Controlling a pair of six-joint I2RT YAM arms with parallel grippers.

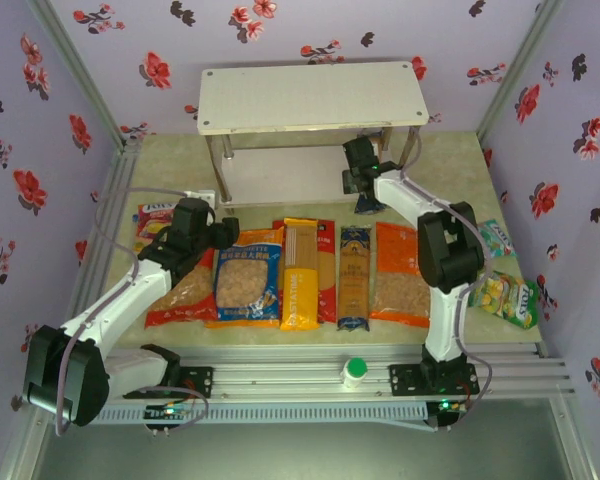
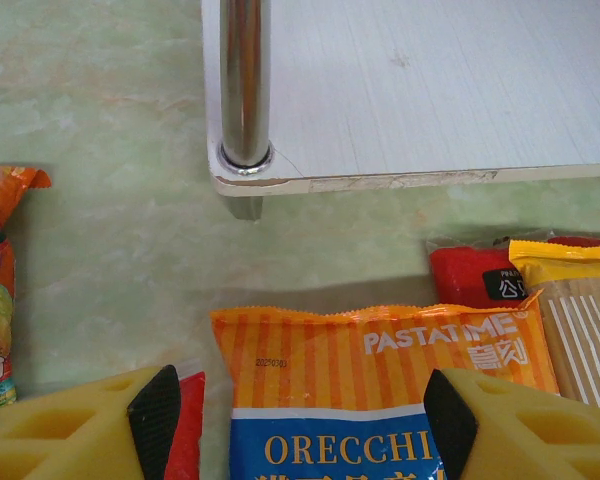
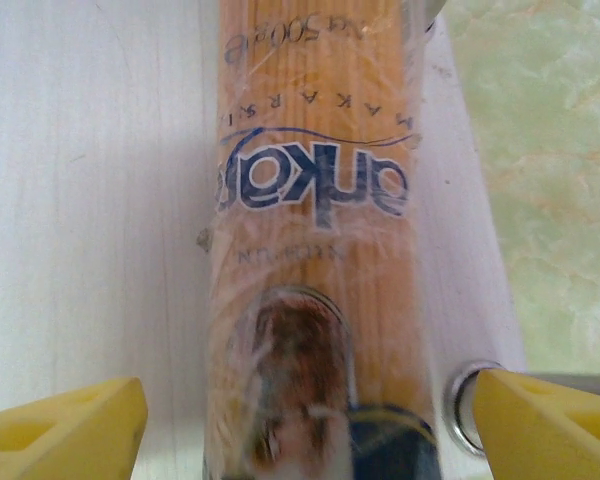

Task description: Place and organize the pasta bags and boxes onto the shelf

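Observation:
A dark blue spaghetti box with a clear window (image 3: 315, 200) lies lengthwise on the shelf's lower white board (image 3: 90, 200), near its right end. My right gripper (image 3: 305, 430) stands open around the box's near end, with a gap on each side. From above, that gripper (image 1: 358, 180) is at the shelf (image 1: 310, 95), and the box's dark end (image 1: 370, 206) pokes out. My left gripper (image 2: 302, 420) is open and hovers over the top of the blue bag with orange edges (image 2: 380, 350). On the table lie a red bag (image 1: 185, 290), yellow box (image 1: 300, 275), red box (image 1: 326, 265), blue box (image 1: 354, 275) and orange bag (image 1: 400, 272).
A shiny shelf leg (image 2: 245, 80) stands just beyond the left gripper. A red-and-yellow snack packet (image 1: 155, 220) lies at the left; a teal packet (image 1: 495, 237) and a green-yellow packet (image 1: 510, 298) lie at the right. A white-capped bottle (image 1: 354, 372) stands on the front rail.

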